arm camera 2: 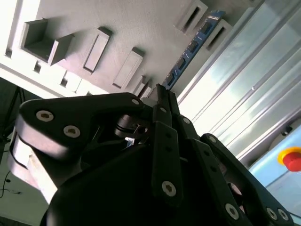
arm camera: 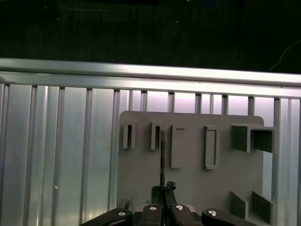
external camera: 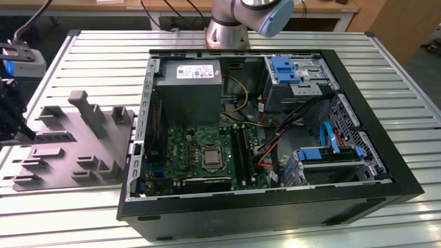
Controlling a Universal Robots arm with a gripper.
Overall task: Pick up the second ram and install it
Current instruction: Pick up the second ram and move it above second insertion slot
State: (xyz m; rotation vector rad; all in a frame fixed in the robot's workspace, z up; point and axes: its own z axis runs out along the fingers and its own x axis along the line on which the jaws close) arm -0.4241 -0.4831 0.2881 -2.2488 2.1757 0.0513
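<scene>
Clearly, second wrist view shows the claw [arm camera 2: 160,90] pinching the second ram [arm camera 2: 190,49] broadside.

The pincer [arm camera 2: 160,92] clamps the second ram [arm camera 2: 189,51] by the grey tray [arm camera 2: 141,23].

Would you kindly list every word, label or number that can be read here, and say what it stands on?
On the power supply, the white label: print too small to read.
On the ram, held in the gripper: no marking can be made out.
No other text is readable in any view.
</scene>
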